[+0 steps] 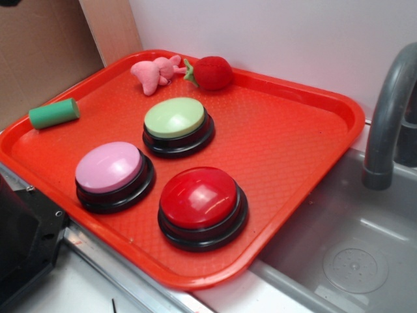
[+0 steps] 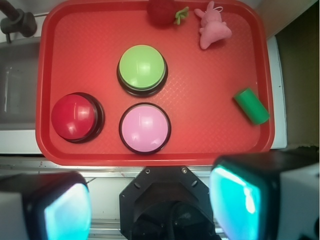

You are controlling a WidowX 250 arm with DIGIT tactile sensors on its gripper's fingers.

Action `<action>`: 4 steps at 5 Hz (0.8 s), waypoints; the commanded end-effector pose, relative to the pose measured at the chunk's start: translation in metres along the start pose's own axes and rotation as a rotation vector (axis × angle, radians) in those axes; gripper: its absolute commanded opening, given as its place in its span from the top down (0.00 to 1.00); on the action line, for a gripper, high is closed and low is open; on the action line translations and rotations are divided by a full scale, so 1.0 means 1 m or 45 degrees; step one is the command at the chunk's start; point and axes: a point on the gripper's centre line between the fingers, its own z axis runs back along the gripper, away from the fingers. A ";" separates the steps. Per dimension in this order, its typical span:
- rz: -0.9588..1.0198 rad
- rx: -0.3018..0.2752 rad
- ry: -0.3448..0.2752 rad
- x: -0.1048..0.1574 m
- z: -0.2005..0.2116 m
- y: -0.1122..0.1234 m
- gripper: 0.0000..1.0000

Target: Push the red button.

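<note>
A pale wall backs a toy kitchen counter with a grey sink [image 1: 352,261] and its curved faucet [image 1: 391,111] at one side. Most of the counter carries a red tray [image 1: 293,137], and everything else rests on it.

Largest on the tray are three dome buttons on black ring bases. The red button [image 1: 199,197] sits toward the tray's front edge on the sink side, untouched. The pink button [image 1: 109,167] is just beside it along the same front edge, and the green button [image 1: 174,117] sits behind the two, nearer the tray's middle. At the far edge lie a plush strawberry [image 1: 210,72] and a small pink plush animal [image 1: 155,72], touching or nearly so. A green cylinder [image 1: 53,113] rests at the side edge away from the sink.

The gripper [image 2: 150,202] hangs high, back from the tray's front edge, released, its two fingers [image 2: 65,210] spread wide with nothing between them. From the wrist view, the red button [image 2: 74,116] lies ahead and off to the left of the claw's centre line, while the pink button [image 2: 145,128] is almost straight ahead. The move likely calls for going forward, shifting left, then descending.

Only the wrist view shows the claw; the exterior view shows the domes' height and just a dark part of the robot at its lower left corner.
</note>
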 end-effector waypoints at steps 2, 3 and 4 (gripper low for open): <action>-0.321 -0.033 -0.202 0.021 -0.005 -0.050 0.00; -0.644 -0.029 -0.120 0.043 -0.051 -0.104 0.00; -0.956 -0.105 -0.154 0.020 -0.085 -0.152 0.00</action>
